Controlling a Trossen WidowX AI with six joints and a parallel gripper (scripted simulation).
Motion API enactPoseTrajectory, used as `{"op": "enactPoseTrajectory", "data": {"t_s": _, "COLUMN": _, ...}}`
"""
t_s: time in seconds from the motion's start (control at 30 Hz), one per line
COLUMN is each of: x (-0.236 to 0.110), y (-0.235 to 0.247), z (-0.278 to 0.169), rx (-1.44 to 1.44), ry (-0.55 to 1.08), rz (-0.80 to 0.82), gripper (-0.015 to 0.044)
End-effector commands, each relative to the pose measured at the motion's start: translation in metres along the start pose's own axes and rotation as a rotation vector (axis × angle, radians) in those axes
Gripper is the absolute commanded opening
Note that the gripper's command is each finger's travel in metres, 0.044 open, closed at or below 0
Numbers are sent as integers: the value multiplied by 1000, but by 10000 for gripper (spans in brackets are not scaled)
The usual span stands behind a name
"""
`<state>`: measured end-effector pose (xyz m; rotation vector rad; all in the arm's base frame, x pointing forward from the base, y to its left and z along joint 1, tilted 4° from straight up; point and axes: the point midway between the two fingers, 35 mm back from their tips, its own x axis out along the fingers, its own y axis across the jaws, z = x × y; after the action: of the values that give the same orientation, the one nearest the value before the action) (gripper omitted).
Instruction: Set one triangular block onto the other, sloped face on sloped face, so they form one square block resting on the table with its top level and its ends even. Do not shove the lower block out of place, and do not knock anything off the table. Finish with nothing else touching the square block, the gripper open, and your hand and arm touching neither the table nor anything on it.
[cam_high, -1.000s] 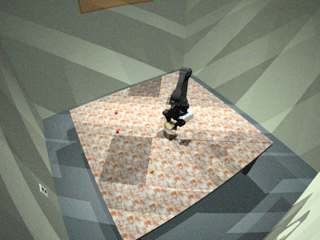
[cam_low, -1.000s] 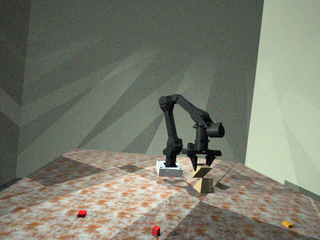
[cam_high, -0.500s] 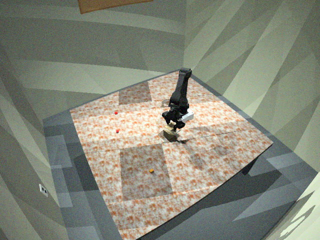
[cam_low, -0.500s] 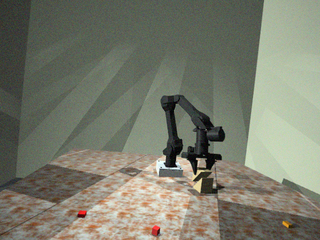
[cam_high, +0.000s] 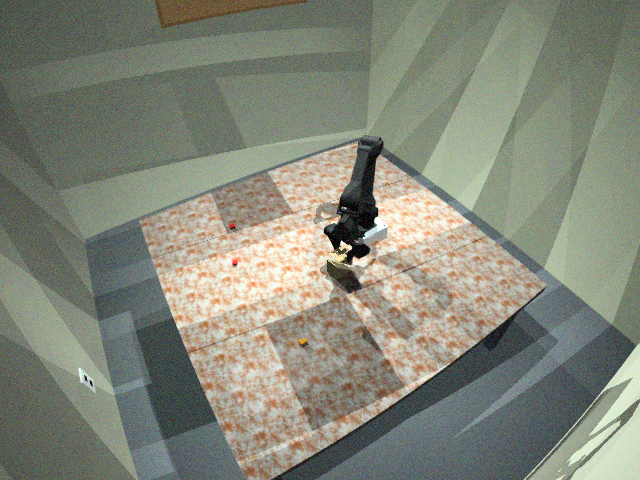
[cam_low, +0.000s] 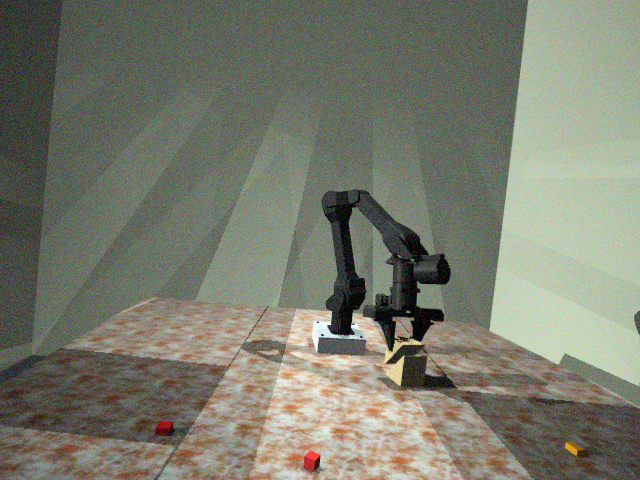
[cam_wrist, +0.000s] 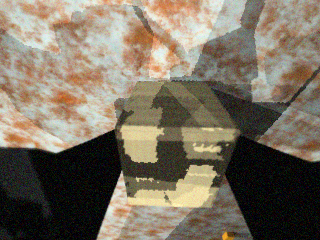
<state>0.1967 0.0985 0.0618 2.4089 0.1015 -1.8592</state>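
Note:
Two tan triangular blocks are near the arm's base. The lower block (cam_low: 409, 372) (cam_high: 337, 268) rests on the table (cam_low: 310, 403) (cam_high: 248, 310). My gripper (cam_low: 404, 338) (cam_high: 345, 254) is shut on the upper block (cam_low: 402, 351) (cam_high: 341, 256) (cam_wrist: 175, 150) and holds it on top of the lower one, slope to slope as far as I can tell. In the wrist view the held block fills the middle between the dark fingers, and the lower block is mostly hidden under it.
The arm's white base (cam_low: 338, 343) (cam_high: 376, 232) stands just behind the blocks. Two small red cubes (cam_low: 164, 427) (cam_low: 311, 460) (cam_high: 232, 225) (cam_high: 235, 261) and a small orange block (cam_low: 574, 448) (cam_high: 302, 341) (cam_wrist: 228, 235) lie far off on the table.

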Motion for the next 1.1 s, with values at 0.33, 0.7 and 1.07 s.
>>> {"op": "enactPoseTrajectory", "data": {"t_s": 0.33, "x": 9, "y": -1, "z": -2, "rx": -3, "ry": 0, "rz": -2, "gripper": 0}}
{"op": "enactPoseTrajectory", "data": {"t_s": 0.7, "x": 16, "y": -1, "z": -4, "rx": -3, "ry": 0, "rz": -2, "gripper": 0}}
{"op": "enactPoseTrajectory", "data": {"t_s": 1.07, "x": 21, "y": -1, "z": -5, "rx": -3, "ry": 0, "rz": -2, "gripper": 0}}
